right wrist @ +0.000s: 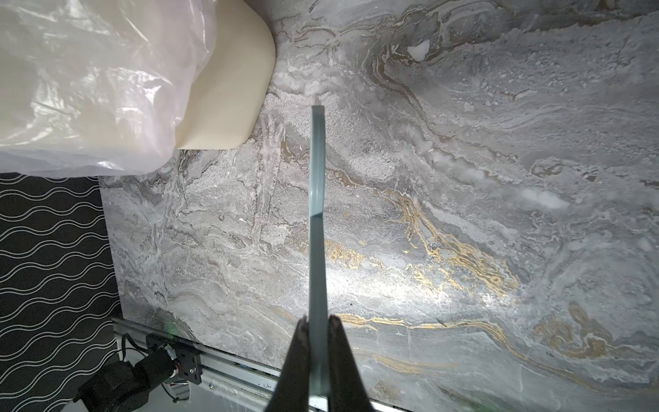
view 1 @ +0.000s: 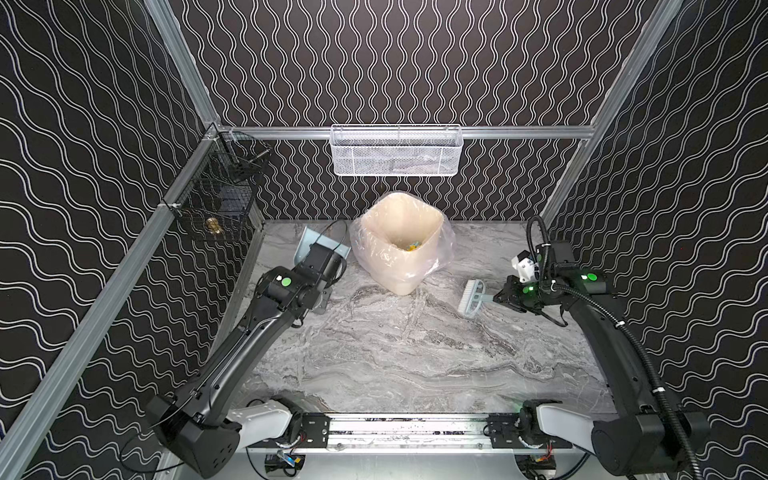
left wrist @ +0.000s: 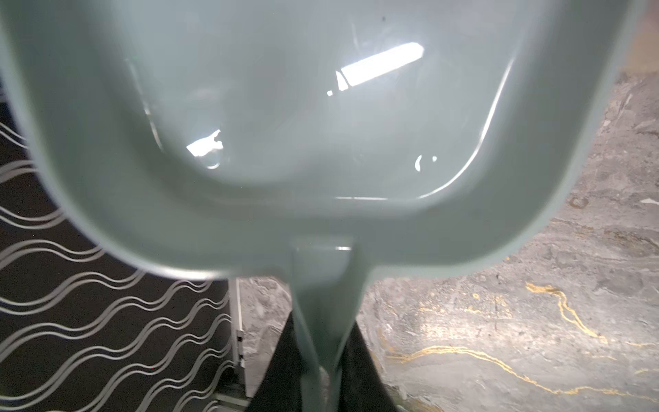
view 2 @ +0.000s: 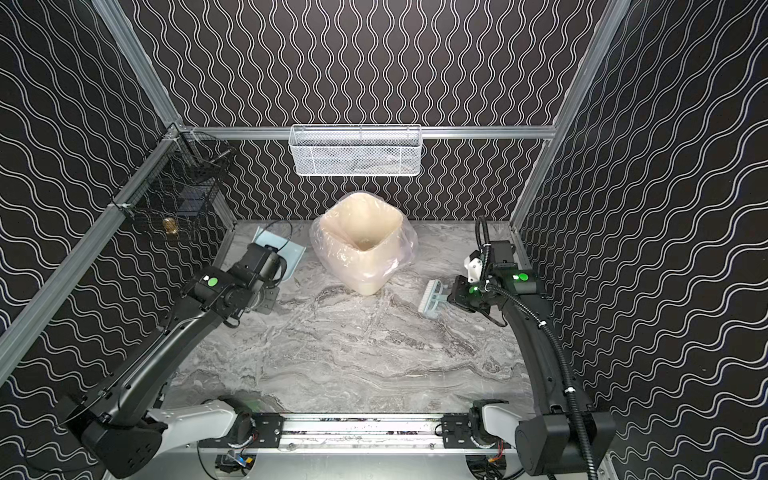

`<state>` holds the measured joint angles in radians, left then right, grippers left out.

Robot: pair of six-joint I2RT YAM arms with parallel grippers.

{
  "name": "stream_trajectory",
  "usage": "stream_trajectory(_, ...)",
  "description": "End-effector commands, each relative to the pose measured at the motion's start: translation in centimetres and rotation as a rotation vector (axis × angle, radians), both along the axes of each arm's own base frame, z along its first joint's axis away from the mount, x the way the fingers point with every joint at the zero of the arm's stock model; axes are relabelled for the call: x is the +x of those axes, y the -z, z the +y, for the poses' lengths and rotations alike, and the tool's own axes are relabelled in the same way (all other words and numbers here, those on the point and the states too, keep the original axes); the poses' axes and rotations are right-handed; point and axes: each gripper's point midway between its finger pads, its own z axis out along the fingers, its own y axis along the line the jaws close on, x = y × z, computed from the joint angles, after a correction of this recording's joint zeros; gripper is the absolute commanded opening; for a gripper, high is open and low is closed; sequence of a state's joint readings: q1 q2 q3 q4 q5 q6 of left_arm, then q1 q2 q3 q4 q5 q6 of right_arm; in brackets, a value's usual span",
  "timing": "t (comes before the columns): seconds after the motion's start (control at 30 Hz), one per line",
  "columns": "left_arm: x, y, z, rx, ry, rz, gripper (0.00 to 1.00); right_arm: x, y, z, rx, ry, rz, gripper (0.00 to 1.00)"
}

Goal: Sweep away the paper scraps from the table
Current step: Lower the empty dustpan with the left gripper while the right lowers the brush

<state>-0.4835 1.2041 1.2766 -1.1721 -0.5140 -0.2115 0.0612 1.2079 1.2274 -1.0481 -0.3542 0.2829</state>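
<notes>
1. Over on the far left, a black wire basket point(view 1: 216, 187) hangs from the side rail, above the back left corner of the desk point(view 1: 395, 353).
2. The left arm stretches toward that corner. The left gripper point(left wrist: 321, 367) is squeezed nearly closed on the thin handle of the pale blue dustpan point(view 1: 305, 240). In the left wrist view its black fingers point(left wrist: 360, 371) press the handle from both sides.
3. The dustpan sits tilted near the back wall, just left of the bin. I cannot tell whether its lip touches the marble.
4. At the middle back, a cream bin point(view 1: 401, 286) stands on the desk. A clear plastic liner point(view 1: 442, 245) is draped loosely over its rim and down its sides.
5. The paper scraps point(view 1: 411, 246) I can make out lie at the bottom of that bin, a small cluster of yellow and light blue. They show in a top view only.
6. Above the bin, a white mesh basket point(view 1: 395, 149) hangs on the back rail.
7. Right of the bin and apart from it, the pale blue brush point(view 1: 473, 298) is held out sideways low over the desk. Its white bristles are on the side facing the bin. Whether it touches the surface, I cannot say.
8. The right gripper point(view 1: 500, 297) is fully closed on the brush handle. In the right wrist view the handle is pinched edge-on between its two dark fingers point(right wrist: 342, 356).
</notes>
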Motion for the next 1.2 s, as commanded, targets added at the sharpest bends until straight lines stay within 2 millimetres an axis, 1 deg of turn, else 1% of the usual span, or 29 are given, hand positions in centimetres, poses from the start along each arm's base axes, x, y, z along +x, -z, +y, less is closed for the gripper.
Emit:
stream_trajectory(0.0, -0.9, 3.0, -0.9, -0.143, -0.080, 0.031, 0.00, 0.8, -0.3, 0.2, 0.026, 0.014, -0.029, 0.00)
stream_trajectory(0.03, -1.0, 3.8, -0.9, -0.165, -0.092, 0.038, 0.00, 0.9, -0.2, 0.1, 0.025, 0.017, -0.033, 0.00)
stream_trajectory(0.13, -0.6, 6.0, -2.0, -0.259, -0.108, 0.064, 0.00, 1.4, 0.0, -0.1, 0.024, 0.026, -0.047, 0.00)
stream_trajectory(0.3, -0.7, 10.3, -3.2, -0.352, -0.142, 0.163, 0.00, 2.4, 0.2, -0.4, 0.028, 0.047, -0.074, 0.00)
stream_trajectory(0.4, -0.6, 12.1, -3.9, -0.392, -0.145, 0.190, 0.00, 2.7, 0.6, -0.3, 0.042, 0.061, -0.080, 0.00)
stream_trajectory(0.5, -0.4, 13.7, -4.2, -0.412, -0.154, 0.222, 0.00, 2.6, 1.0, -0.2, 0.058, 0.069, -0.081, 0.00)
stream_trajectory(0.67, 0.1, 16.0, -4.6, -0.436, -0.162, 0.264, 0.00, 2.4, 1.7, -0.3, 0.065, 0.079, -0.079, 0.00)
stream_trajectory(0.93, -0.3, 19.8, -4.8, -0.457, -0.190, 0.341, 0.00, 2.1, 2.1, -0.4, 0.068, 0.087, -0.076, 0.00)
stream_trajectory(1.0, -0.5, 20.4, -4.8, -0.456, -0.196, 0.355, 0.00, 2.1, 2.3, -0.6, 0.068, 0.093, -0.076, 0.00)
stream_trajectory(1.17, -0.9, 20.8, -4.6, -0.451, -0.204, 0.368, 0.00, 2.7, 2.9, -0.8, 0.088, 0.109, -0.099, 0.00)
